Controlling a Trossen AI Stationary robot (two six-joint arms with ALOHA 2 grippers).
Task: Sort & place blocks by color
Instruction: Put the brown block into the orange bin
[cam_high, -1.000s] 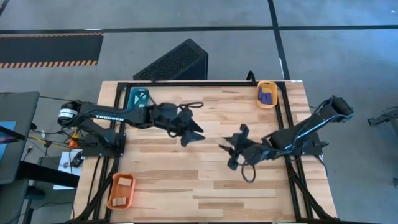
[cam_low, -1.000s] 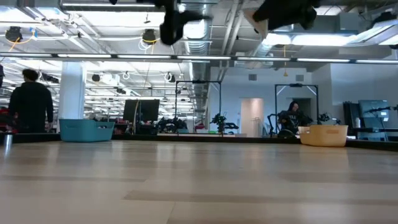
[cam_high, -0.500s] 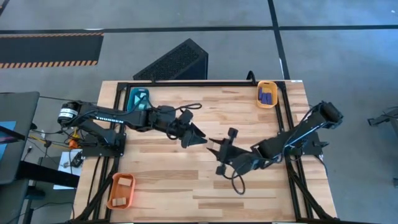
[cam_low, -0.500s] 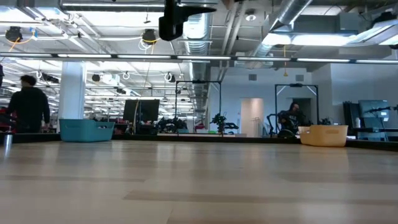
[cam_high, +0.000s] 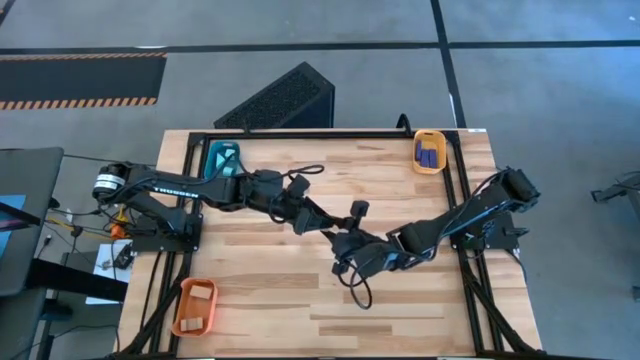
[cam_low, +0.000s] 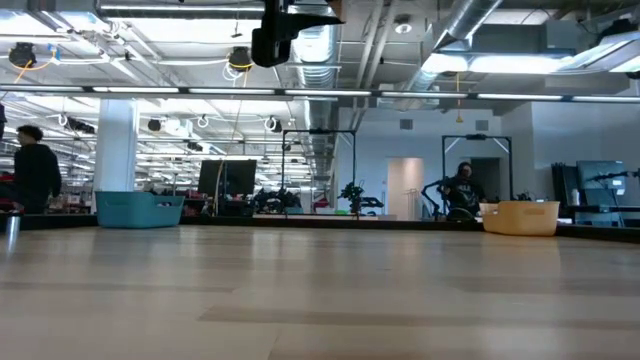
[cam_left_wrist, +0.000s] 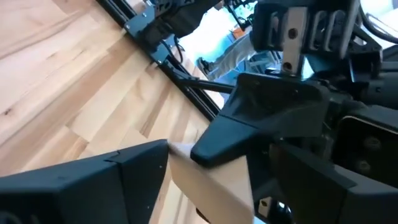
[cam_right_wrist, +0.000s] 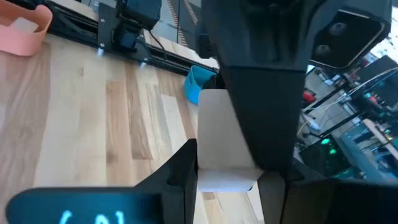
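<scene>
The left hand (cam_high: 322, 228) hangs over the middle of the desk (cam_high: 400, 310) with its fingers spread wide. Between them sits a pale wood block (cam_left_wrist: 211, 180), close against one left finger (cam_left_wrist: 93, 183). The block itself is gripped by the right hand (cam_high: 341, 246), which meets the left hand tip to tip and is clamped on the block's other end.

This looks like a handover in mid-air. To do it well, the left hand should probably close squarely on the free end of the block, across its flat faces. The right hand should let go only once that grip is firm. If the two hands are not lined up, the block could twist or drop to the desk.

The orange tray (cam_high: 194, 306) lies well behind and to the side of the left hand, at the desk's near corner. It already holds pale wood pieces, so it is the likely goal. The teal tray (cam_high: 224, 156) sits back along the left arm at the far edge, with something pale blue in it. The yellow tray (cam_high: 430, 152) stands far beyond the right hand, at the far edge, with dark blue blocks (cam_high: 428, 151) inside.
</scene>
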